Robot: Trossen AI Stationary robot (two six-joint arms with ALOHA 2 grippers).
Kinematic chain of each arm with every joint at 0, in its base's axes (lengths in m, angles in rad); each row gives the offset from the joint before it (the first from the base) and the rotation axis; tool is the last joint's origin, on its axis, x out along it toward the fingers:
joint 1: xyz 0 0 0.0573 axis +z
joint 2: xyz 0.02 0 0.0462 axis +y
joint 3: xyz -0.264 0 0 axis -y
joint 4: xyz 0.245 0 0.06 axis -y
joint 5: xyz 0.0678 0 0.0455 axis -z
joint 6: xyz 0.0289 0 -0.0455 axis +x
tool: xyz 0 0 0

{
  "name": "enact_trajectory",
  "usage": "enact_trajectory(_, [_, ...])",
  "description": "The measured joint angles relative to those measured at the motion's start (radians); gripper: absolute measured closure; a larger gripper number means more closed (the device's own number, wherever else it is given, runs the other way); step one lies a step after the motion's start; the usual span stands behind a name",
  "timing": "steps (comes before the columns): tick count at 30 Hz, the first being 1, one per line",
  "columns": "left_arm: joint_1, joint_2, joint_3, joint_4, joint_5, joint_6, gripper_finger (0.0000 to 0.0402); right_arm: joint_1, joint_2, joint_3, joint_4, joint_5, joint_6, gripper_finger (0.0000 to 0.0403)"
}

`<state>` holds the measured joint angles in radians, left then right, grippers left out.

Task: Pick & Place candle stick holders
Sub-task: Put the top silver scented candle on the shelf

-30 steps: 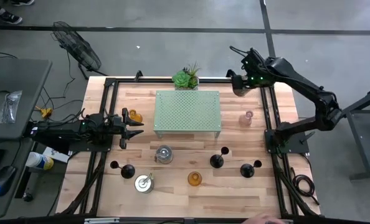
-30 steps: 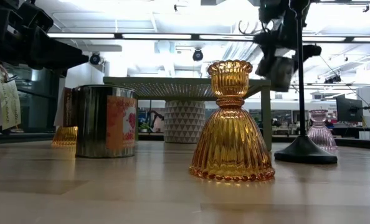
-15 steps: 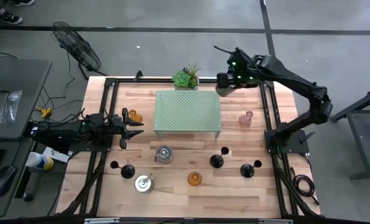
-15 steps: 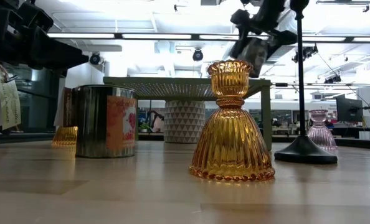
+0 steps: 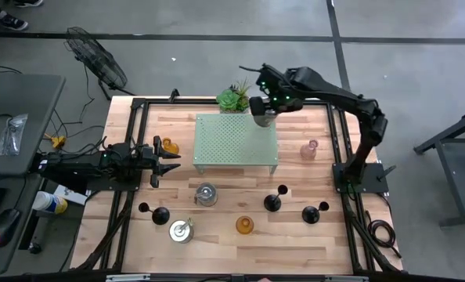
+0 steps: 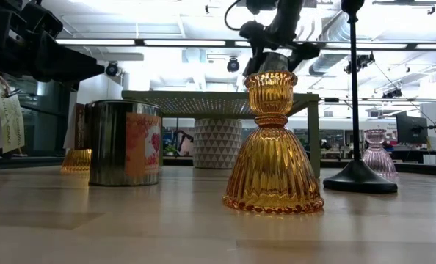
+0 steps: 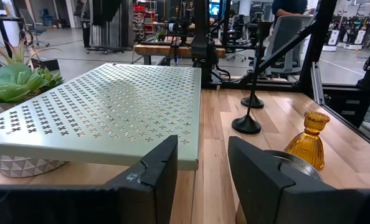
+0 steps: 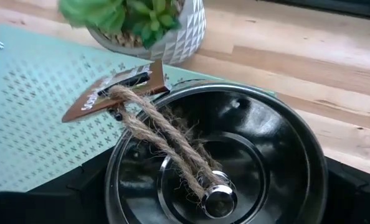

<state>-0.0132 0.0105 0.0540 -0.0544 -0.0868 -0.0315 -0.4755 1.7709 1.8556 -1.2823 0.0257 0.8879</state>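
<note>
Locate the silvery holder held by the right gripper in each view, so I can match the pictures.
High view: silvery holder over the perforated stand, far right corner.
Low view: top centre, above the amber holder, mostly hidden.
Left wrist view: not in it.
Right wrist view: fills the frame, twine tag inside.
Shared landmark: potted plant.

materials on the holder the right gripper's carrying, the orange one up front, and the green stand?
Holder in the right gripper: the silvery holder looks like polished metal, from mirror-like reflections inside; twine and a card tag hang on it.
Amber holder: likely pressed glass, translucent and ribbed, glossy.
Green stand: probably painted sheet metal, a thin matte plate punched with small crosses; plastic can't be ruled out.
</note>
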Motion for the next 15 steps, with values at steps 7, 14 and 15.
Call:
enact_trajectory(7, [0.0,0.0,0.0,0.0,0.0,0.0,0.0263,0.016,0.046,0.002,-0.016,0.002,0.008,0.0058])
enact_trajectory(14, [0.0,0.0,0.0,0.0,0.0,0.0,0.0263,0.02,0.051,0.002,-0.044,0.035,0.01,0.0058])
enact_trajectory(15, [0.0,0.0,0.0,0.0,0.0,0.0,0.0263,0.02,0.052,0.002,-0.053,0.042,0.009,0.0058])
